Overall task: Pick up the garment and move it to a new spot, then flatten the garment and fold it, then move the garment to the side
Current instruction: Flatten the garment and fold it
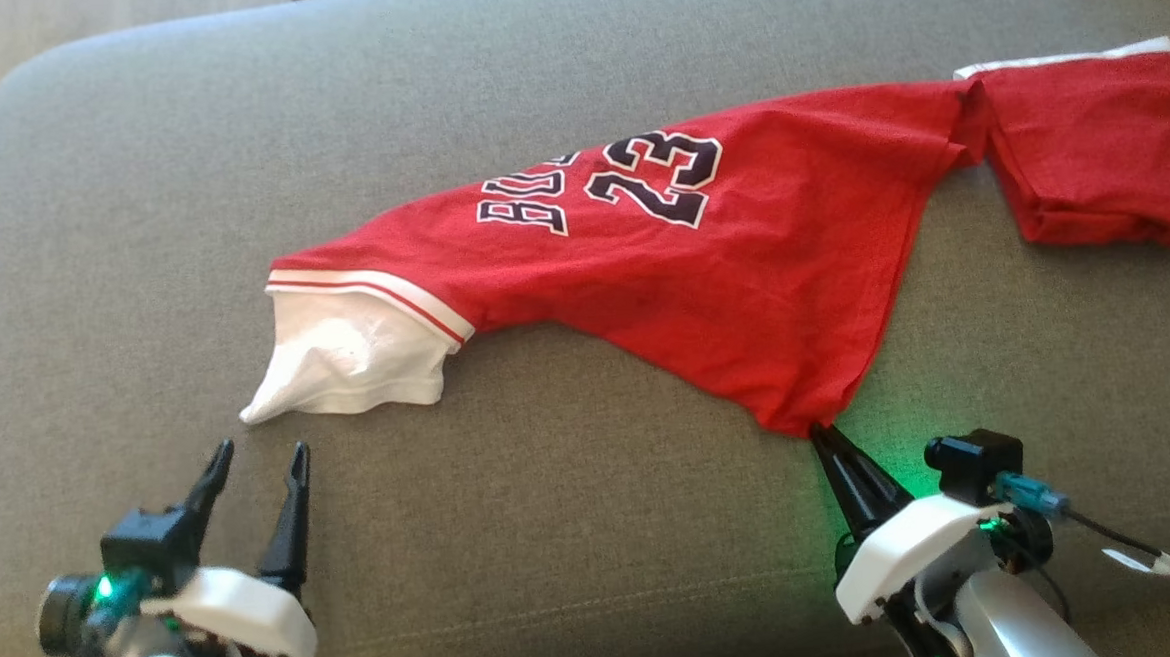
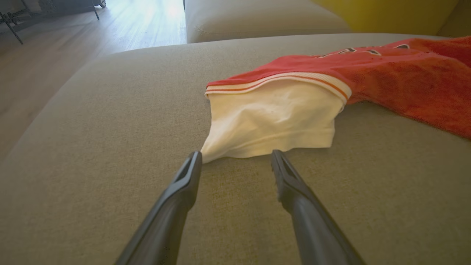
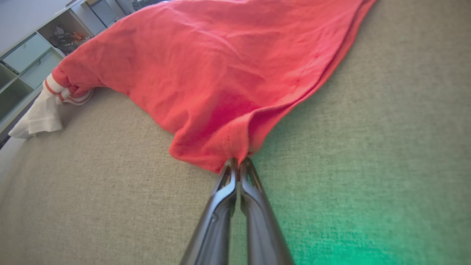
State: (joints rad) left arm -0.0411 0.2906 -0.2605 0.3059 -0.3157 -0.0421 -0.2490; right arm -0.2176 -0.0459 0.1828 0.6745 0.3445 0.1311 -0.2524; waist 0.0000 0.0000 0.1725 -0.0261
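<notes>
The garment (image 1: 701, 252) is a red jersey with the number 23, dark letters and a white sleeve (image 1: 347, 366). It lies stretched across a grey cushion (image 1: 556, 530). My right gripper (image 1: 819, 430) is shut on the garment's red hem corner (image 3: 235, 154), pinching it between closed fingers. My left gripper (image 1: 256, 454) stands open just short of the white sleeve's tip. In the left wrist view the sleeve (image 2: 272, 125) lies beyond my left gripper (image 2: 237, 154), its pointed end just ahead of the left fingertip (image 2: 194, 157).
The garment's far red part (image 1: 1106, 141) with white trim reaches the right edge. The cushion's rounded left edge (image 2: 73, 84) drops to a wooden floor (image 2: 55, 55). Another cushion (image 2: 257, 18) sits behind. Shelving (image 3: 25, 62) stands beyond the sofa.
</notes>
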